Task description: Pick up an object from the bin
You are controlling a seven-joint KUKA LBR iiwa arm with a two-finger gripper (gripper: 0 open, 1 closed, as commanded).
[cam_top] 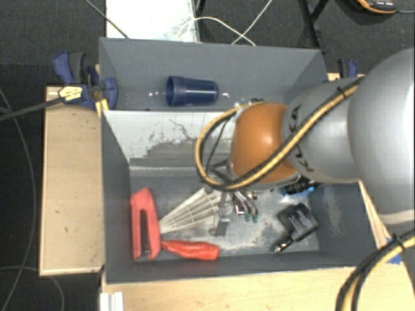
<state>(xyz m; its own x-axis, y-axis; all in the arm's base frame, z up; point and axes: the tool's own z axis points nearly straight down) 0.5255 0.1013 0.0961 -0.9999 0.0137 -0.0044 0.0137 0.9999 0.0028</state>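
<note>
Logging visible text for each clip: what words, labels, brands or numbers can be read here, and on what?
No text reads in full.
Arm: marks like lettering on the grey casing, crossed by a cable; not legible.
White sheet behind the bin: faint print, too blurred.
Blue cup, red tool, black adapter: no label visible.

Robotics laboratory: a large silver industrial robot arm (363, 128), its wrist capped by a rounded orange cover (259, 141) and looped with a yellow-and-black cable (201, 153), reached into a grey sheet-metal bin (214, 67). A loose black cable (32, 105) ran over the dark carpeted floor (39, 18). Behind the bin stood the black tubular legs of a stand (312, 18).
</note>
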